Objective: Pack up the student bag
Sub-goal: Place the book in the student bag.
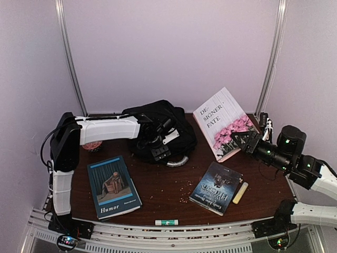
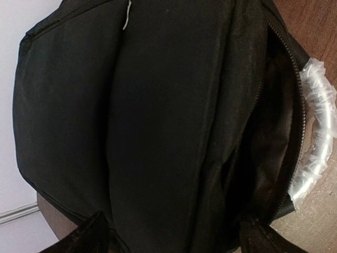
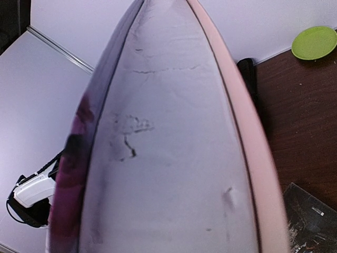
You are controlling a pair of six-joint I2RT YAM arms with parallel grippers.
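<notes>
Now the left pincer (image 1: pixel 160 153) is hovering, jaws spread wide, over the student bag (image 1: pixel 158 113), which is slumping at the worktop's (image 1: pixel 163 195) back. The right pincer (image 1: pixel 244 141) is clamping the pink book (image 1: pixel 221 118). The bag's looking soft and floppy, so I'm judging the zipper edge (image 2: pixel 299 121) the best hold.

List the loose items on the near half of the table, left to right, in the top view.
blue Humor book → green-and-white tube → dark paperback → pale yellow stick
</notes>
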